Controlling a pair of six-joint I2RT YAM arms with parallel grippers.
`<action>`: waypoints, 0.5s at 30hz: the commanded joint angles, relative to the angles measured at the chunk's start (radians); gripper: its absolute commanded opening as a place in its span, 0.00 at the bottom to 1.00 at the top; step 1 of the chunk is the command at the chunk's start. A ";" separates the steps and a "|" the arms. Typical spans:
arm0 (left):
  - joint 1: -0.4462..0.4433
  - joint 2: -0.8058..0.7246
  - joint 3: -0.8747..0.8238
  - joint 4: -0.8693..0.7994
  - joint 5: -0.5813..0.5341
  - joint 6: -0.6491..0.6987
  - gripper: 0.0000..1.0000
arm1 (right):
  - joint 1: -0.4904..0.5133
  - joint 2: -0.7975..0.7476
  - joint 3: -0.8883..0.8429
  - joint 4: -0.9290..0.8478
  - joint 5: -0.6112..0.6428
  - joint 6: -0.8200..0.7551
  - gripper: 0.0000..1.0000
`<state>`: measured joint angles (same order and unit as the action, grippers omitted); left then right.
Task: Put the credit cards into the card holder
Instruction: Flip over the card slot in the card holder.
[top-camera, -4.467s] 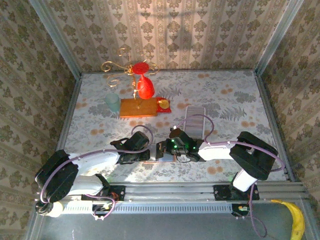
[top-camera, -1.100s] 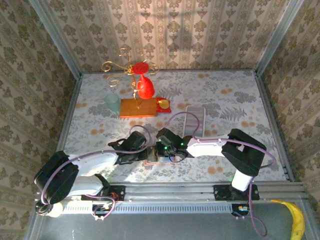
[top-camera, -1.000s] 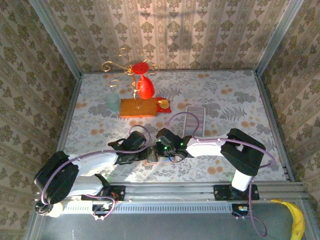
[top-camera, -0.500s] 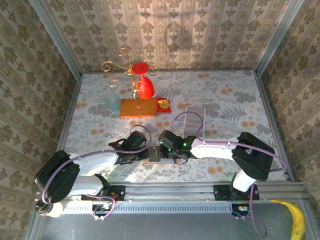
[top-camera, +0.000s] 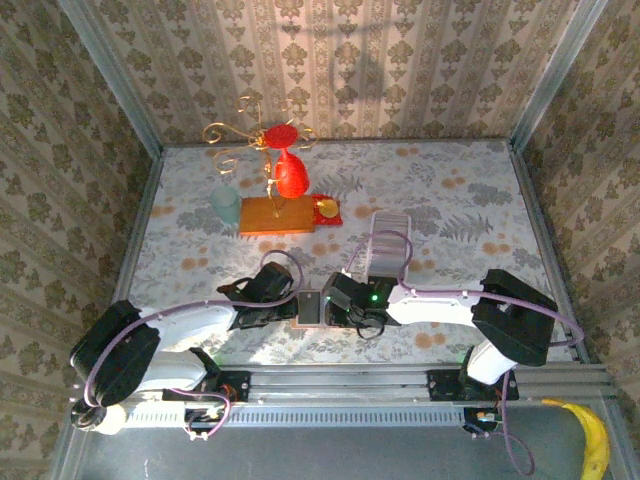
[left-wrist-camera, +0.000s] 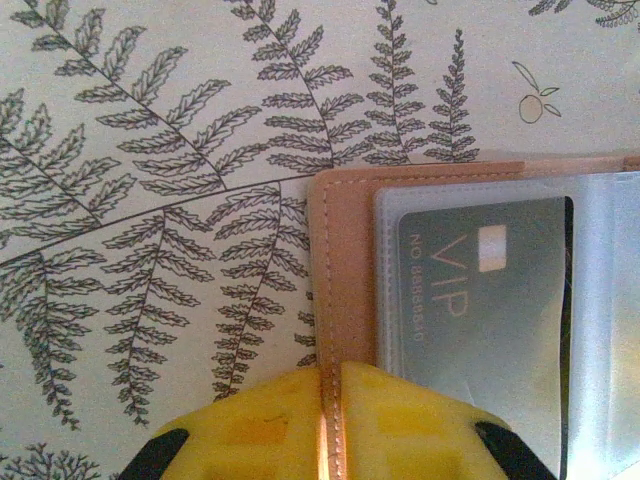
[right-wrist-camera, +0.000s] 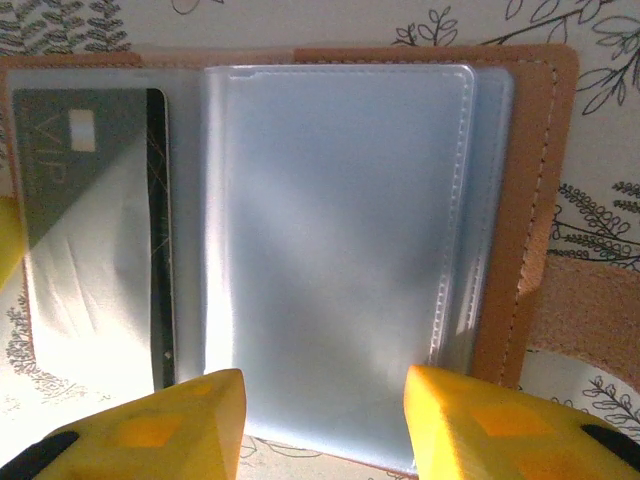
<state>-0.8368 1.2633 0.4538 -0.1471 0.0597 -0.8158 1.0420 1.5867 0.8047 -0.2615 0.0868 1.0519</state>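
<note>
The left hand (left-wrist-camera: 330, 390) pinched the edge of the card holder (left-wrist-camera: 345, 260), open on the counter (left-wrist-camera: 150, 150) with one grey card (left-wrist-camera: 480, 300) sleeved; the spread, empty right hand (right-wrist-camera: 325, 415) would best slide the next card squarely into the vacant sleeve (right-wrist-camera: 340, 220).

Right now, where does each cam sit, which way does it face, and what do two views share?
Top external: above and behind the robot, looking down at the table; left arm and right arm reach toward the middle.
Left wrist: close over the card holder corner, looking down; left gripper shut on its edge, at the bottom.
Right wrist: over the card holder's open clear sleeves; right gripper open, at the bottom.
Shared: both wrist views show the grey VIP card in its sleeve.
</note>
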 joint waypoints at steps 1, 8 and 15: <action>-0.022 0.031 -0.037 -0.009 0.041 -0.008 0.14 | 0.013 0.042 0.001 -0.029 0.032 0.026 0.49; -0.030 0.033 -0.031 -0.012 0.037 -0.016 0.14 | 0.015 0.079 0.019 0.108 -0.027 0.042 0.50; -0.036 0.023 -0.039 -0.017 0.028 -0.030 0.13 | 0.015 0.091 0.024 0.248 -0.063 0.077 0.50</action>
<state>-0.8490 1.2629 0.4530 -0.1448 0.0444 -0.8204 1.0500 1.6562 0.8299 -0.0772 0.0498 1.0904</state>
